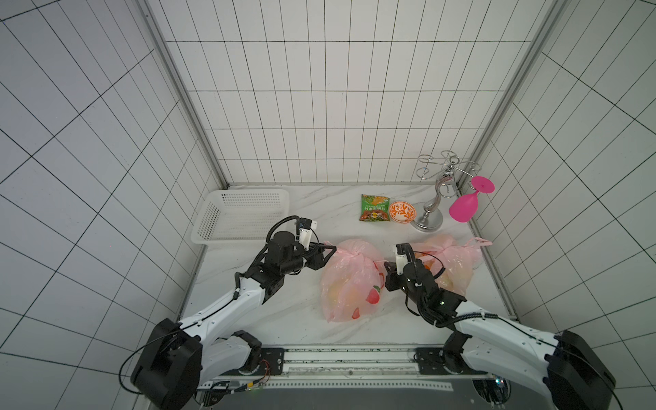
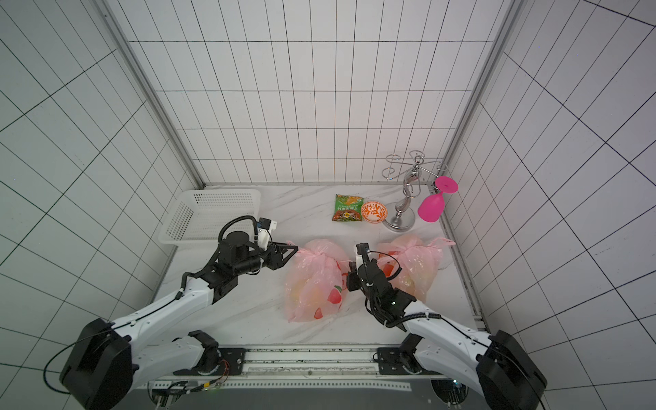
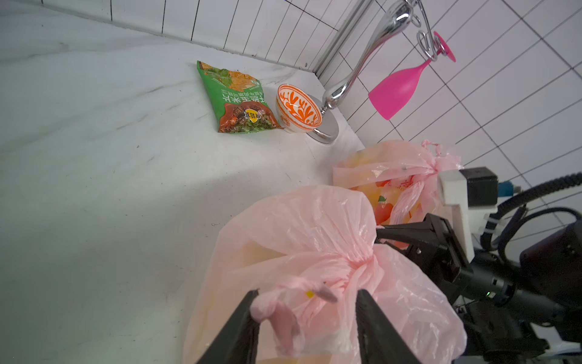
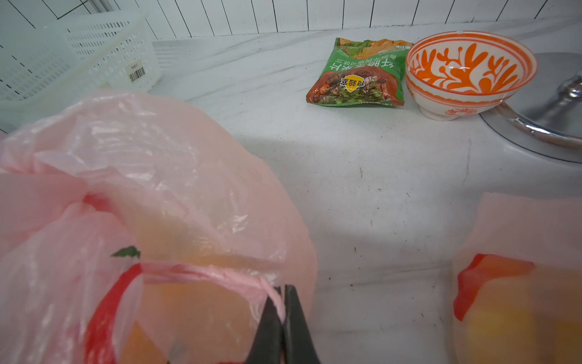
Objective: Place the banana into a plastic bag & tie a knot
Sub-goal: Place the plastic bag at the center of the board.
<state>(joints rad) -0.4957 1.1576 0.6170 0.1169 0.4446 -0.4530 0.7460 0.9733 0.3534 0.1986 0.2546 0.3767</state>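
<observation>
A pink plastic bag (image 1: 349, 284) (image 2: 314, 284) lies in the middle of the marble table with its neck gathered into a knot (image 1: 356, 254) (image 3: 362, 261). A dim yellow banana (image 1: 339, 291) shows through the plastic. My left gripper (image 1: 330, 252) (image 3: 307, 304) is open at the knot's left side. A loose twisted handle end (image 3: 277, 310) hangs between its fingers and touches one of them. My right gripper (image 1: 385, 267) (image 4: 280, 302) is shut on the bag's other twisted handle (image 4: 220, 272) at the bag's right side.
A second knotted pink bag (image 1: 451, 262) lies just behind my right arm. At the back stand a white basket (image 1: 241, 216), a green snack packet (image 1: 375, 208), an orange-patterned bowl (image 1: 402, 212) and a chrome stand (image 1: 431, 214) with a pink glass (image 1: 463, 207) hanging from it.
</observation>
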